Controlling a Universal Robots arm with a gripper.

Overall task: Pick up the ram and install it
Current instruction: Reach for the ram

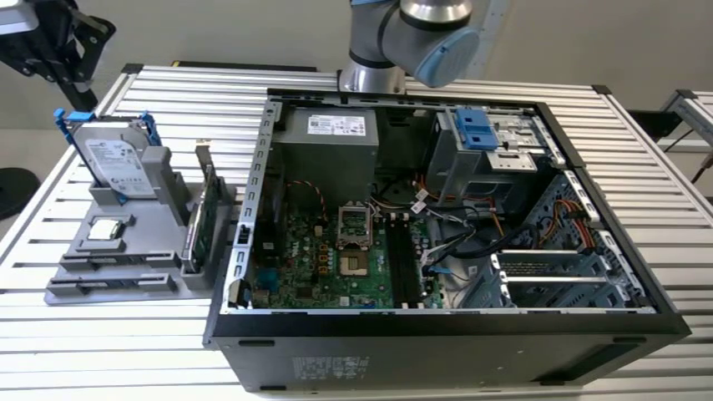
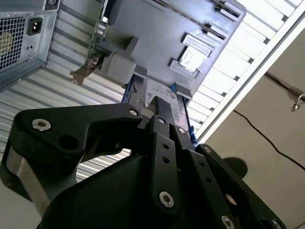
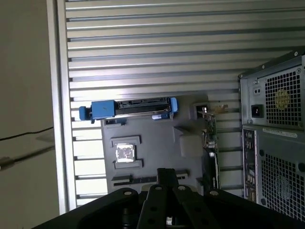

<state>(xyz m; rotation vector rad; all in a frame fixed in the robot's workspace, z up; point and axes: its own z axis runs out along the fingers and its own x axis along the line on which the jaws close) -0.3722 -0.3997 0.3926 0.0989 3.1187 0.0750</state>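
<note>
fingers (image 3: 163, 177): looked clamped together, nothing in them afaict, hung high over the tray (image 1: 156, 255)
ram (image 1: 196, 238): stood on edge at the tray's case side, off to one side of the fingers, long axis along the case (image 1: 446, 359)

Black gripper (image 2: 161, 114) over grey holder (image 2: 152, 28), processor chip (image 2: 193, 56), slatted table (image 2: 238, 67)

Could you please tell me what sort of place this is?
Probably a robotics lab for PC assembly: an open PC case on a slatted table, a parts jig, a robot arm.
</note>
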